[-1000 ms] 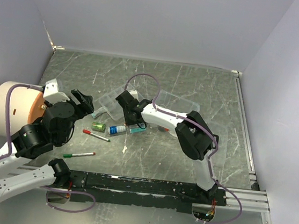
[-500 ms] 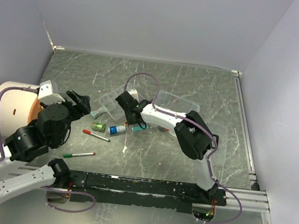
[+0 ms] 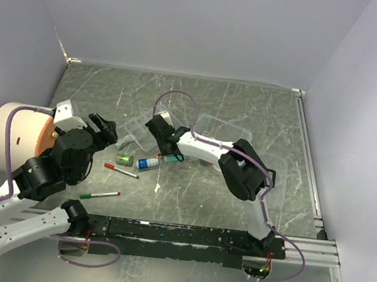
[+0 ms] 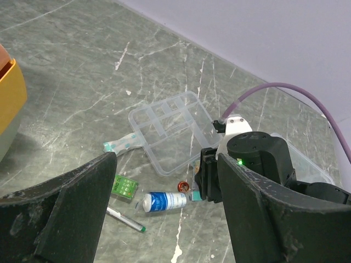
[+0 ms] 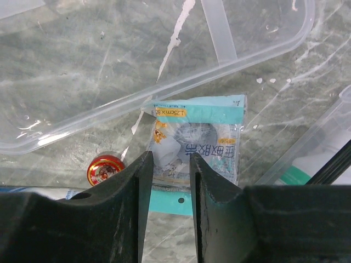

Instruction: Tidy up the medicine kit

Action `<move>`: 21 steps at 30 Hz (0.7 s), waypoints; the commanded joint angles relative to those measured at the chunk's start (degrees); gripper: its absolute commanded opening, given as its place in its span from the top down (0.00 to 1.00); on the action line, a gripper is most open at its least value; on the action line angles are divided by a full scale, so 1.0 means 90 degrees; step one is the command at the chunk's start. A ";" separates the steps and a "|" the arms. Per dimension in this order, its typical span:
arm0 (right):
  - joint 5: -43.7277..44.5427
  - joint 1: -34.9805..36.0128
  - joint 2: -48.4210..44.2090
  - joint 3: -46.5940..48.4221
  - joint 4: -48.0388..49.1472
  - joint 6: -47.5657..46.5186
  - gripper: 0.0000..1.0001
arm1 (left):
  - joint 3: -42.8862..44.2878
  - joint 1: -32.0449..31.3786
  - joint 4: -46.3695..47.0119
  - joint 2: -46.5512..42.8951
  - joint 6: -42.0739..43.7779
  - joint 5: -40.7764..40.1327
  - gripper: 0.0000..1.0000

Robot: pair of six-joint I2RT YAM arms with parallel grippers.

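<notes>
A clear divided kit box (image 3: 134, 126) lies open at the table's middle left, and its clear lid (image 3: 225, 127) lies to the right. My right gripper (image 3: 165, 145) hangs low over a teal plaster packet (image 5: 197, 137); its jaws are narrowly open and straddle the packet's near edge (image 5: 170, 159). A small red tin (image 5: 103, 167) lies just left of the packet. A white and blue bottle (image 4: 164, 200), a green box (image 4: 124, 187) and a long wrapped strip (image 4: 120, 143) lie by the kit box (image 4: 167, 131). My left gripper (image 4: 170, 213) is wide open and empty, high above these things.
A red pen (image 3: 121, 171) and a green pen (image 3: 99, 195) lie nearer the front. A big cream and orange round container (image 3: 10, 136) stands at the left edge. Walls close the table on the left, back and right.
The left arm dipped back a little and returned. The right gripper shifted slightly over the packet. Nothing was picked up or let go.
</notes>
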 commanded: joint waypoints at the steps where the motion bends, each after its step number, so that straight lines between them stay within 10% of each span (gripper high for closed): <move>1: -0.0007 -0.0007 0.0119 -0.0102 0.0421 -0.0481 0.68 | 0.0031 0.0020 0.0073 0.0023 0.0101 -0.0026 0.15; 21: -0.0203 -0.0013 0.0228 0.0628 -0.0483 -0.0248 0.63 | 0.0151 0.0027 0.0135 0.0316 0.0326 0.0152 0.15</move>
